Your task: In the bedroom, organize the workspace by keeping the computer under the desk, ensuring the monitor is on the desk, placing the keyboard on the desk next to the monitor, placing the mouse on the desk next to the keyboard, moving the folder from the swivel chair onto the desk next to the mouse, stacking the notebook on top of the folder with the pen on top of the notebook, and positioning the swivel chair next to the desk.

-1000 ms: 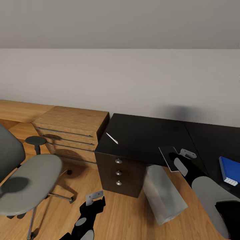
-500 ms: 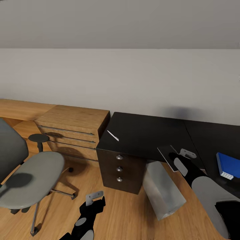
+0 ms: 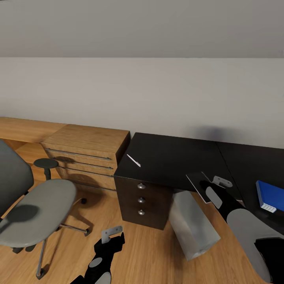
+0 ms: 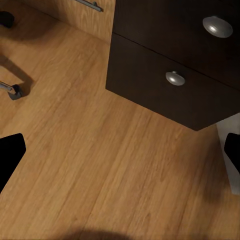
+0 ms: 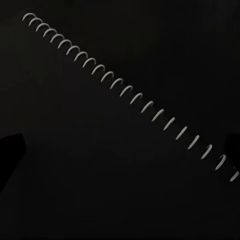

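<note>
Notebook is my reading of what the right wrist view looks down on: a dark cover crossed on a slant by a row of white wire loops, lying flat, apparently on the table near its front edge. The right tool hovers over that spot with its jaws spread wide and nothing between them, which suggests it is being lined up to pick the notebook up for stacking. From the head camera the black cover is lost against the black tabletop, so the wrist view is what reveals the binding. The head view gives the layout instead. The blue folder lies on the table further to the right, well apart from the tool, presumably the base on which the notebook is meant to go. A thin white stick, probably the pen, lies near the table's left corner above the drawers. The grey computer leans tilted on the floor, with its top under the table edge. The swivel chair stands off to the left, in front of a wooden chest. The left tool hangs low over the floor, also open and empty, seemingly parked. Its wrist view shows floorboards and the lower drawer knobs.
</note>
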